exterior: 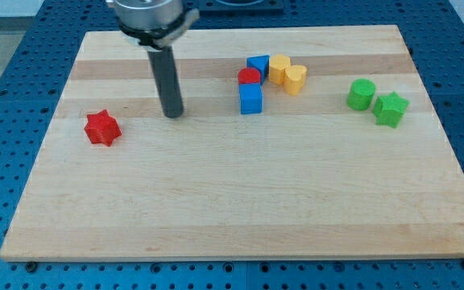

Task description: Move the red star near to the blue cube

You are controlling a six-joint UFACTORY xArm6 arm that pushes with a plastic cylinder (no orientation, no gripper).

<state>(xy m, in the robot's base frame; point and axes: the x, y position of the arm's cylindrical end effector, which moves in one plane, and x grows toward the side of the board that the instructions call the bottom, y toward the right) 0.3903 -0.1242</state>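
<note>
Red star [101,128] lay on the wooden board [240,209] toward the view's left, apart from every other block. The rod's tip [172,114] rested on the board to the star's right and slightly toward the view's top, near it but not touching; the rod carried nothing. Farther right sat the blue cube [250,99], with a red cylinder [249,76] touching it on the side toward the view's top. A second blue block [258,64] stood just beyond that, beside a yellow block [279,68] and a yellow heart [295,79]. Well off to the view's right were a green cylinder [362,94] and a green star [391,109], close together.
</note>
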